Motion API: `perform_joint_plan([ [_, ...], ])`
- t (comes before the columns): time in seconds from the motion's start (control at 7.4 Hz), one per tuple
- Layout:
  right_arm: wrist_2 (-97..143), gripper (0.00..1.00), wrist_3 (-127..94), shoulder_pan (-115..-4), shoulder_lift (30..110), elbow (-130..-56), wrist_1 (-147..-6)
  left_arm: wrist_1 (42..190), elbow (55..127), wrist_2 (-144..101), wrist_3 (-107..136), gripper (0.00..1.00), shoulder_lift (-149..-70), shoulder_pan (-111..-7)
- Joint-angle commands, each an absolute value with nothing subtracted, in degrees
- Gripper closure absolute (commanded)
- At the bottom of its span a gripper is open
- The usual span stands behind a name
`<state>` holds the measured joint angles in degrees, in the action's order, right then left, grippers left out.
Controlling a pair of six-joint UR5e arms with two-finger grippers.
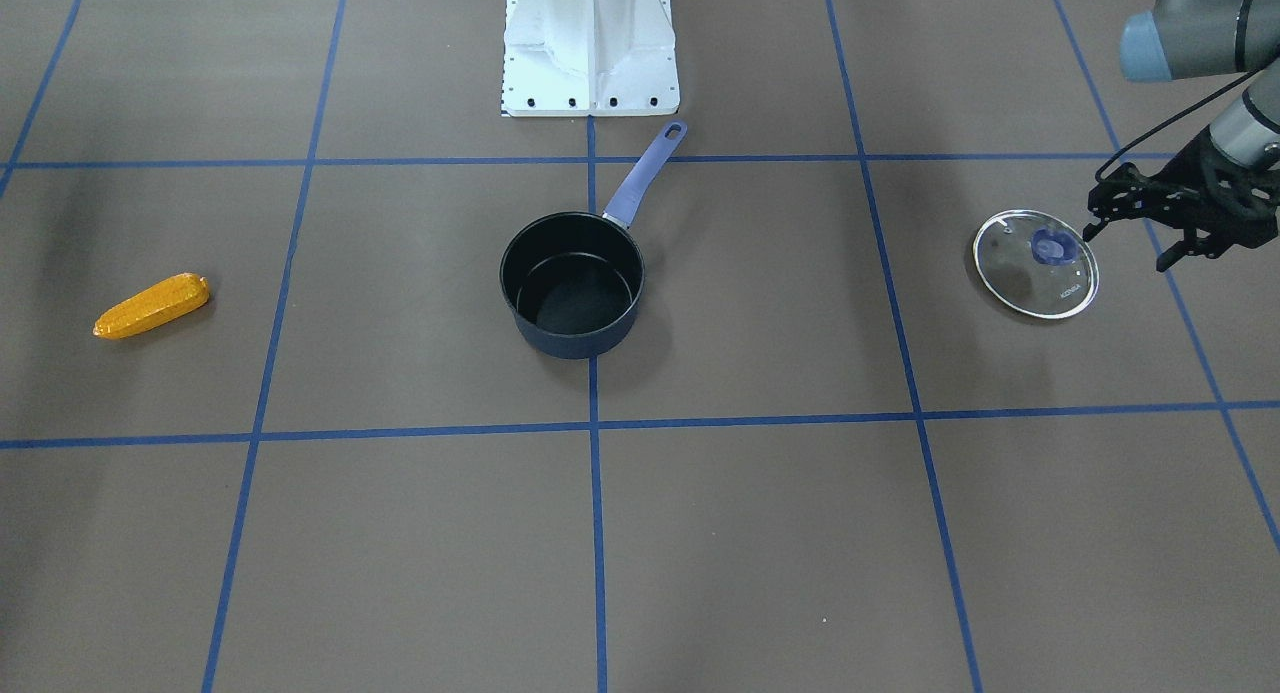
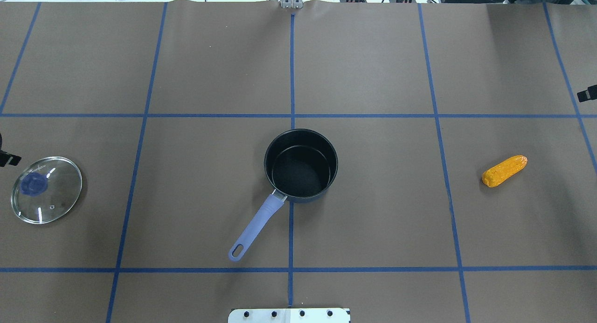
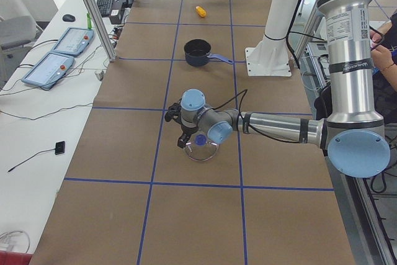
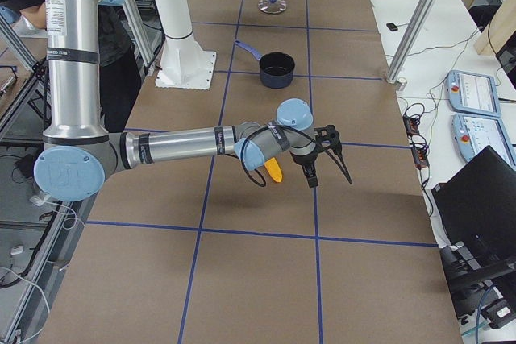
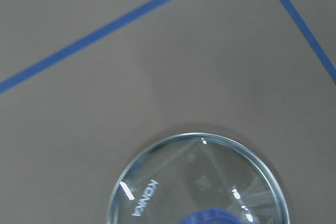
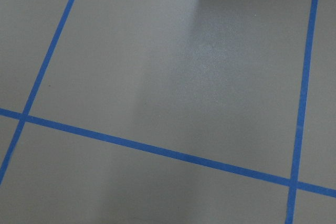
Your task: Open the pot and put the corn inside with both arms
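One pot (image 2: 298, 171) sits open at the middle of the table (image 2: 373, 197), black inside, empty. Its lid (image 2: 46, 190) lies flat, knob up, about halfway between the pot and the table's edge on the robot's left, well apart from the pot. The left hand (image 1: 1126, 250) hangs just beside the lid, fingers spread, pinching nothing.

The corn (image 2: 504, 170) lies on its side about halfway between the pot and the edge on the robot's right, well apart from the pot, with nothing touching it. The right hand (image 4: 330, 181) hovers near the corn, above the table. Overhead only a black sliver of it shows, so I cannot tell whether it is spread or pressed together.

Step in hand, my reading: opening looks done, fetching the corn not yet begun. The next move calls for the right hand to come down over the cob with fingers across its narrow width near the thicker middle. It would then lift, carry toward the table's middle and let go over the pot's mouth. The cob is round and tapered, so it will likely roll or slip if pinched near the tip.

Room: bare table between corn and pot, no obstacle on that line. The pot's handle (image 2: 256, 225) points toward the robot's edge and slightly left, away from the corn's side. The lid lies well in from the left edge, and the left hand there is out of the carrying path.
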<state>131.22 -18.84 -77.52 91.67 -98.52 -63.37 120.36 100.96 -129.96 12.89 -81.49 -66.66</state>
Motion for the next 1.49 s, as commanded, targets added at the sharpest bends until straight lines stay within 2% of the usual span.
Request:
perform_joint_plan([
  [0.0, 131.22, 0.0, -18.9, -77.52, 91.58, -98.53, -63.37, 105.73, 100.99, -130.08, -1.23, 0.02, -85.14, -76.68],
  [0.27, 131.48, 0.0, -19.85, -77.52, 91.15, -99.31, -63.37, 89.28, 100.38, -130.25, -13.94, 0.02, -88.4, -86.26],
  [0.41, 131.4, 0.0, -23.08, -76.65, 91.14, -101.23, -63.46, 85.82, 99.94, -130.17, -15.28, 0.02, -89.29, -88.31],
  [0.81, 121.87, 0.0, -41.15, -65.44, 93.59, -108.0, -63.72, 90.17, 97.65, -131.57, -15.03, 0.02, -88.68, -91.32],
  [1.08, 112.64, 0.02, -55.65, -58.74, 99.29, -113.44, -63.63, 90.26, 97.65, -131.66, -15.12, 0.02, -88.68, -91.32],
  [1.35, 107.08, 0.05, -71.71, -54.95, 100.11, -113.2, -63.54, 91.84, 97.56, -131.66, -15.12, 0.02, -88.59, -91.32],
])
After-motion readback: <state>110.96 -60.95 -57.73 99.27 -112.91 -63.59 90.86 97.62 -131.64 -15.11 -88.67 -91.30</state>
